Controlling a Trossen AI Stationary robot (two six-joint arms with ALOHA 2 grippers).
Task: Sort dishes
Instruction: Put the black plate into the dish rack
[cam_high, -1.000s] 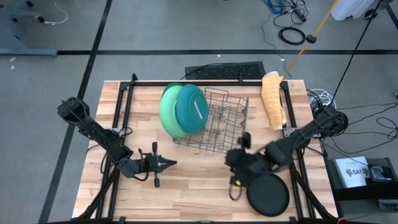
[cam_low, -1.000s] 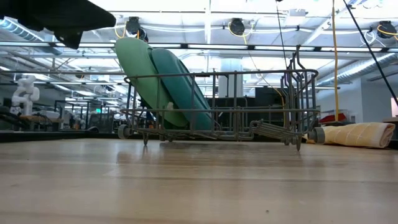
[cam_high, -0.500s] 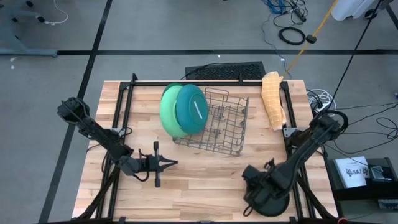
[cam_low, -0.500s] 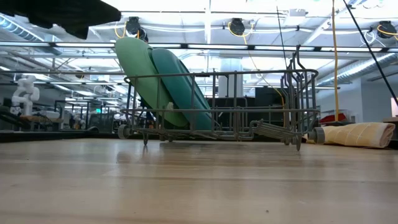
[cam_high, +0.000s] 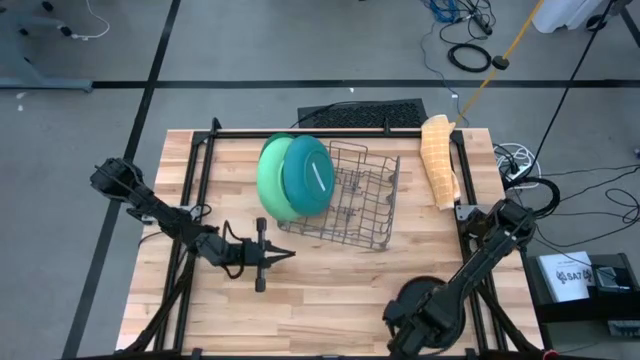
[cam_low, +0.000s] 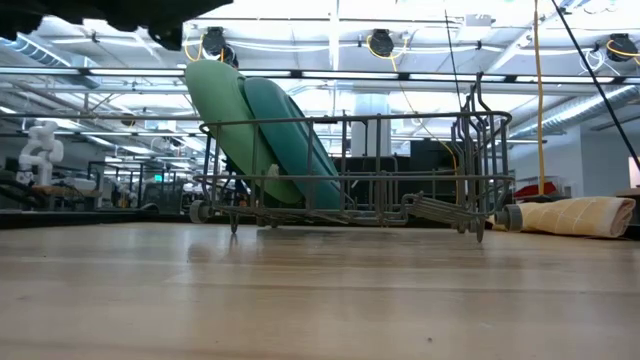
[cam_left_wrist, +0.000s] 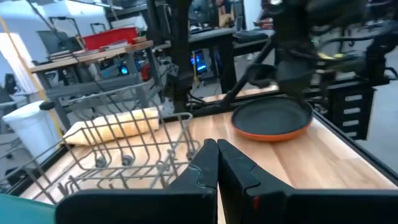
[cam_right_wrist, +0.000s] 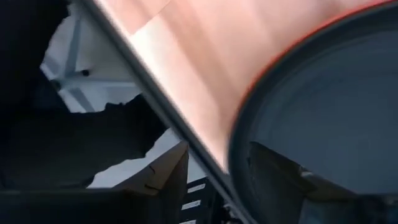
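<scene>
**Right gripper at the small plate, near table edge**

Right gripper (cam_high: 412, 322), lowered over the small plate (cam_left_wrist: 272, 118) at the near right corner of the table (cam_high: 330, 280); fingers part open, contact with the rim not discernible. Shifted within the last second from beside the rack (cam_high: 350, 195) to the table's near edge, plate now largely hidden beneath it from above: probably a grasp in preparation. Left gripper (cam_high: 284, 256), fingers pressed together, now slightly nearer the rack. Light-green plate (cam_high: 268, 178) and teal plate (cam_high: 308, 174) unchanged, leaning upright in the rack's left end. Small plate: round, shallow, matt black inside, orange-red rim. Rack: grey wire. Table: pale wooden planks.
</scene>
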